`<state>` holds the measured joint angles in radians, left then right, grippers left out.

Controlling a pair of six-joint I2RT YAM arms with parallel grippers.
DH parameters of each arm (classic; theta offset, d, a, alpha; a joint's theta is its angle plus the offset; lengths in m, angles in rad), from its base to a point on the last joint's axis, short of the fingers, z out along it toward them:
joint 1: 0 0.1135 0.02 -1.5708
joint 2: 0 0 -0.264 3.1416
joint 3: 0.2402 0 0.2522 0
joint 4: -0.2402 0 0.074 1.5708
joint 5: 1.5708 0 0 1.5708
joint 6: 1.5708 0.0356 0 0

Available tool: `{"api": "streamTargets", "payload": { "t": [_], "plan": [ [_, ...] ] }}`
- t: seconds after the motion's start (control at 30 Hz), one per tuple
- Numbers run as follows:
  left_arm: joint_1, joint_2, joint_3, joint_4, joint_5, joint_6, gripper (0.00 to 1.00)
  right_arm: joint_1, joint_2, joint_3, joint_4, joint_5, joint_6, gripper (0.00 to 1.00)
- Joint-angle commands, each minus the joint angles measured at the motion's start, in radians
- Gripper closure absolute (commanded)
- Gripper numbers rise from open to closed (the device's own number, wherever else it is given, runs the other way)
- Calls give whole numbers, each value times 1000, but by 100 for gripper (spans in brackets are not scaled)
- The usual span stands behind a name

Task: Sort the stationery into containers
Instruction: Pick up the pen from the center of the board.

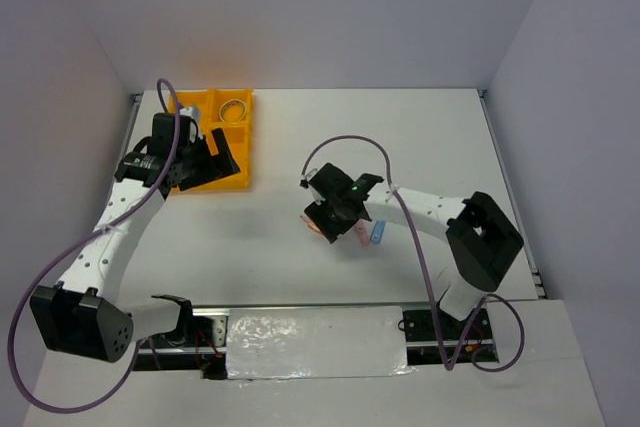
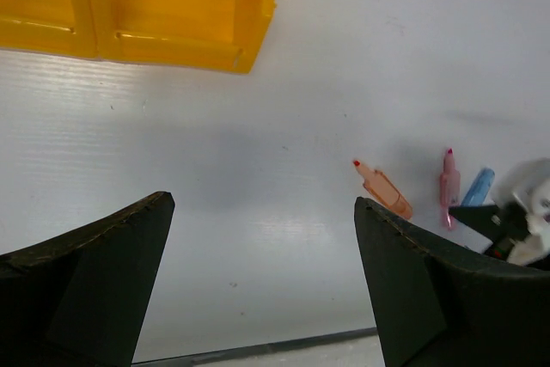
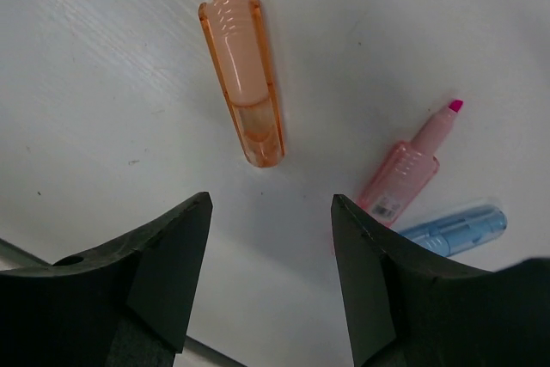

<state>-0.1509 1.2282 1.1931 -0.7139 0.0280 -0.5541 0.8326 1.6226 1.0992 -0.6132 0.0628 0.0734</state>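
Right pincer [image 3: 271, 204]: jaws half-spread above the table [image 3: 103, 83], gripping nothing. One orange-pink tapered piece [image 3: 245, 83] lies flat just beyond my fingertips. The second pink piece [image 3: 404, 169] and the blue piece [image 3: 455, 229] lie side by side nearby. Left pincer [image 2: 262, 204]: wide apart, empty, by the yellow tray [image 1: 247, 137]. The tan ring [image 1: 235, 108] sits in its far right compartment.

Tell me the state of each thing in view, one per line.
Orange pen: lying flat, loose.
Pink pen: lying flat, tip bare.
Blue pen: lying flat beside pink pen.
Tan ring: inside tray, far right compartment.
Left gripper: open, empty.
Right gripper: open, empty, by the pens.
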Motion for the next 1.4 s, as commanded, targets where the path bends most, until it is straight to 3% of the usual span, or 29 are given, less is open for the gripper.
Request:
{"api": "streamTargets", "payload": {
  "t": [0.0,0.4,0.5,0.63,0.73,0.83,1.03,1.17,1.23,1.37],
  "plan": [
    [5,-56,-20,11,92,60,1,11,43,33,93,-6,-58,34],
    [19,-79,-50,-15,188,120,1,33,197,33,188,25,-50,43],
    [20,-73,-43,-21,190,132,1,40,209,18,210,41,-52,51],
    [22,-65,-33,-19,199,137,1,59,211,-7,236,63,-38,77],
    [24,-62,-29,-12,225,128,1,68,165,-36,256,43,5,91],
    [25,-61,-24,7,282,106,1,69,64,-74,297,-4,86,99],
    [24,-82,-61,140,444,-62,1,72,-194,-122,354,-47,241,100],
    [-48,-153,-148,411,546,-298,1,76,-345,-118,372,-44,282,100],
    [-105,-177,-141,477,518,-389,1,83,-392,-85,343,-15,290,100],
    [-241,-174,-55,507,350,-418,1,86,-466,-49,311,40,307,100]
  ]
}}
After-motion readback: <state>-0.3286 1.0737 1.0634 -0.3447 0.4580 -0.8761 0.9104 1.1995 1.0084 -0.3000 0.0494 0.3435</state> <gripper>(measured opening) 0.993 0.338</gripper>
